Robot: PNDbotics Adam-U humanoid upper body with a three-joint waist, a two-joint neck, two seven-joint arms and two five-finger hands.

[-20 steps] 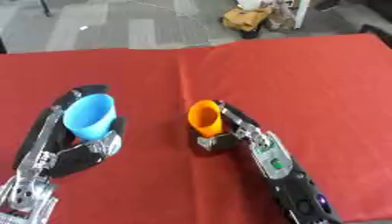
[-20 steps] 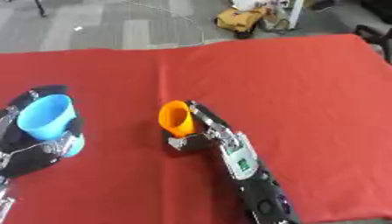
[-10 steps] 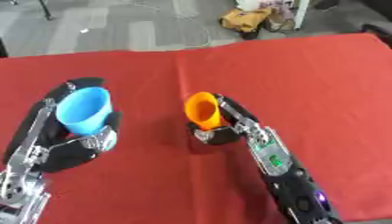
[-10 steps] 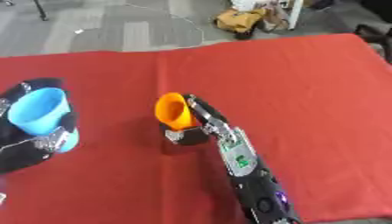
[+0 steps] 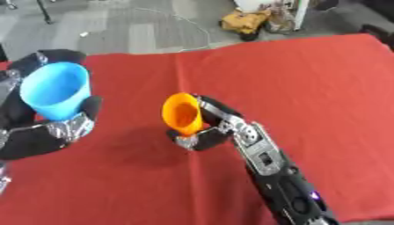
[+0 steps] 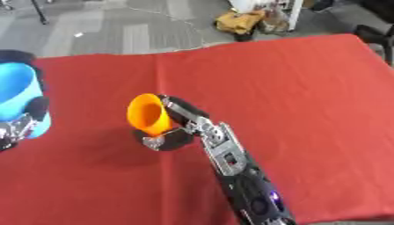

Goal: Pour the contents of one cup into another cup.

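My left hand [image 5: 48,132] is curled round a light blue cup [image 5: 54,90] and holds it up at the left, its mouth tipped a little toward the camera. An orange cup [image 5: 181,113] sits in my right hand [image 5: 218,127] near the middle of the red table [image 5: 308,79], tilted so its mouth faces left toward the blue cup. The two cups are apart, with a gap of red cloth between them. I can see nothing inside either cup.
The red cloth covers the whole table; its far edge [image 5: 231,46] meets a grey floor. A yellow and black object [image 5: 245,19] and a cable lie on the floor beyond. My right forearm [image 5: 285,184] runs down to the lower edge.
The left hand has lifted the blue cup higher and nearer the camera. The orange cup has tilted further to the left in the right hand.
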